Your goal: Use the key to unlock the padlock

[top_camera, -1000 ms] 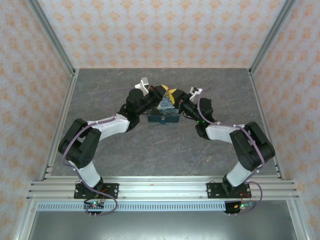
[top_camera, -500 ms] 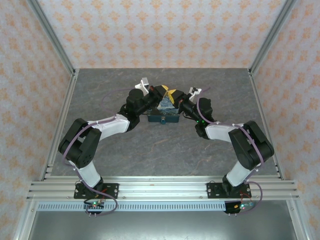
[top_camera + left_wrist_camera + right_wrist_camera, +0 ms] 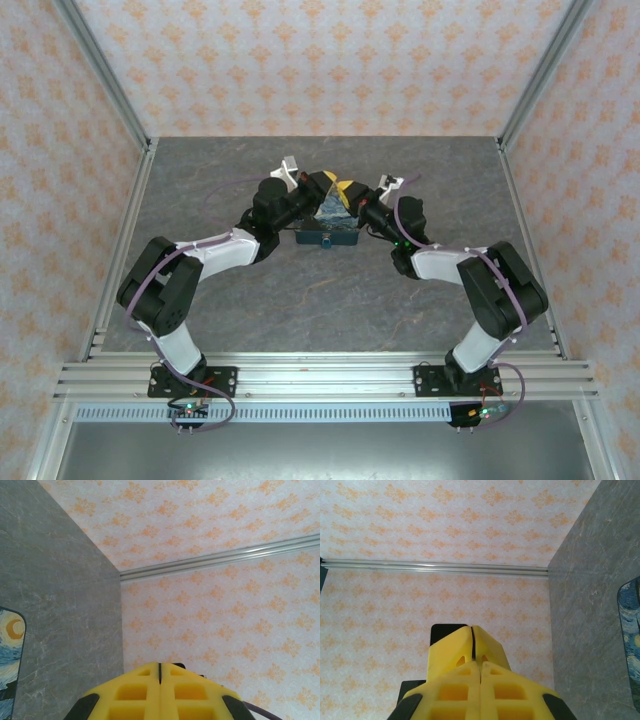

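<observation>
Both arms reach to the middle back of the table and meet above a dark blue starry-patterned box [image 3: 330,232]. My left gripper [image 3: 326,181] and right gripper [image 3: 345,187] are nearly tip to tip over it. In the left wrist view the left gripper [image 3: 160,666] is shut, with only a thin slit between its yellow fingers and nothing visible in it. The right gripper [image 3: 480,664] is also shut, and the left gripper's yellow fingers [image 3: 451,645] stand just beyond it. The box's edge [image 3: 9,655] shows at the left there and at the right [image 3: 631,625] here. The padlock shows on the front of the box; the key is hidden.
The grey marbled tabletop [image 3: 320,300] is enclosed by patterned walls [image 3: 320,60] with aluminium posts [image 3: 105,70] at the back corners. Both arm bases are bolted to the rail [image 3: 320,380] at the near edge.
The right gripper's fingers have closed. The left arm and the box have not moved.
</observation>
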Robot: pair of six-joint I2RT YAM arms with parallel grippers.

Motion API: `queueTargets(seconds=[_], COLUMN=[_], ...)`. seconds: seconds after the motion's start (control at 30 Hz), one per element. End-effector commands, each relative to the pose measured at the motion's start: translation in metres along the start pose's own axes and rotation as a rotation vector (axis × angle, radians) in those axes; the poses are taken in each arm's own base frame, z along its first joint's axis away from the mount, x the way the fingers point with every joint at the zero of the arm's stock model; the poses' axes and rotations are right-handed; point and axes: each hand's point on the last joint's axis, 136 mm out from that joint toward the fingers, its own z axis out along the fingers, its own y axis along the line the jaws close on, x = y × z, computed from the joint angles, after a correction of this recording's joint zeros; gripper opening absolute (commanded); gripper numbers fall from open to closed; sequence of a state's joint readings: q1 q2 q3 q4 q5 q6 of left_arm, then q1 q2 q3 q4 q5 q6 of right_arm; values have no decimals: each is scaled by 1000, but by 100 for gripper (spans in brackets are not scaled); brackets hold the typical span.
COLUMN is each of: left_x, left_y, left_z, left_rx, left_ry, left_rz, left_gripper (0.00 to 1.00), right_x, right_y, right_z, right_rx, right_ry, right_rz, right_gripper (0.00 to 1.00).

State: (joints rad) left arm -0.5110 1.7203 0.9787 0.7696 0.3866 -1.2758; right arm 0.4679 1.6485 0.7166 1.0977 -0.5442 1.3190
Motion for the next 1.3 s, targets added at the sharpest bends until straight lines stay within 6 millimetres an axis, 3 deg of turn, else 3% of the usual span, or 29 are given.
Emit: queueTargets(seconds=[0.0,0.17,0.37,0.63,0.83,0.9,1.07,1.27], left_x=[12,0,-14,-2,15,22,39,50], left_y=[2,0,-6,-10,33,46,91,119], left_z=[3,-7,-29,-70,-106,-116,-128,-127], left_rx=[-13,-24,-98,-364,-630,-680,-702,-627], left_ry=[43,10,4,182,240,227,240,206], left_rz=[-6,-8,38,346,553,616,559,519], left_gripper=[6,54,71,79,92,92,84,80], right_x=[1,2,5,-1,0,-1,1,-1], right_y=[21,13,3,-24,-35,-43,-47,-57], right_z=[-8,-19,-34,-64,-78,-81,-77,-86], right_rx=[-71,-27,21,174,238,282,305,410], right_ry=[7,7,20,-5,-9,-20,3,-10], right_rz=[-70,-99,-140,-186,-156,-124,-71,-70], right_gripper=[0,0,0,0,0,0,0,0])
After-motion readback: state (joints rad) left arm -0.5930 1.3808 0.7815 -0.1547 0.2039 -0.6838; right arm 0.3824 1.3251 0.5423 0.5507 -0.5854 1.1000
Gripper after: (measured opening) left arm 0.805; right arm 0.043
